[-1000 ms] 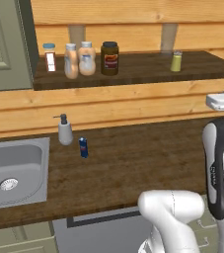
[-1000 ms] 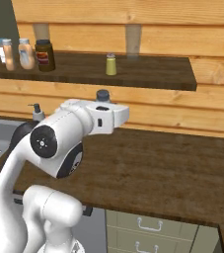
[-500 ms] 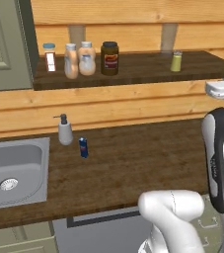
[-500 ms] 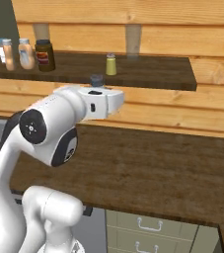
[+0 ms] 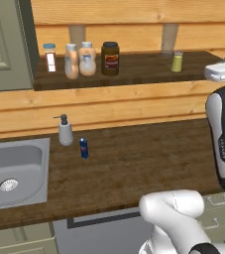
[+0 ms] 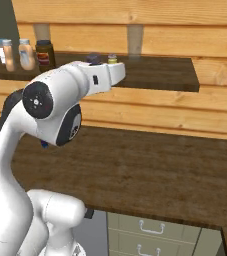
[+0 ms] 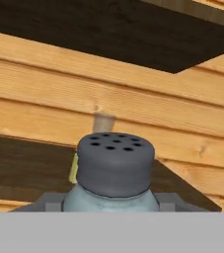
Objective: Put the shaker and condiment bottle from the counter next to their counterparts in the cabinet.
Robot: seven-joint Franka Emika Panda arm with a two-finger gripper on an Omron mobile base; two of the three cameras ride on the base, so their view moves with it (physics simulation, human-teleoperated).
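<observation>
My gripper (image 7: pixel 112 203) is shut on the shaker (image 7: pixel 113 170), a pale blue-green body with a grey holed cap, held upright in front of the cabinet's dark shelf (image 7: pixel 29 165). A sliver of the yellow-green counterpart shaker (image 7: pixel 73 168) peeks out just behind it on the left. From the right base view the held shaker's cap (image 6: pixel 92 59) sits close beside the yellow-green shaker (image 6: pixel 112 59). Two peach-orange condiment bottles (image 5: pixel 71 60) (image 5: pixel 87 58) stand side by side on the shelf (image 5: pixel 139 69); which one came from the counter I cannot tell.
A dark brown jar (image 5: pixel 110 58) and a blue-capped jar (image 5: pixel 49 57) also stand on the shelf. The grey-green cabinet door (image 5: pixel 5 44) is closed at the left. On the counter are a grey pump dispenser (image 5: pixel 64 131), a small dark-blue can (image 5: pixel 84 148) and the sink (image 5: pixel 34 149).
The arm has risen with the shaker from below the shelf edge to shelf height, drawing closer to the yellow-green shaker. Nothing on the shelf or counter has moved.
</observation>
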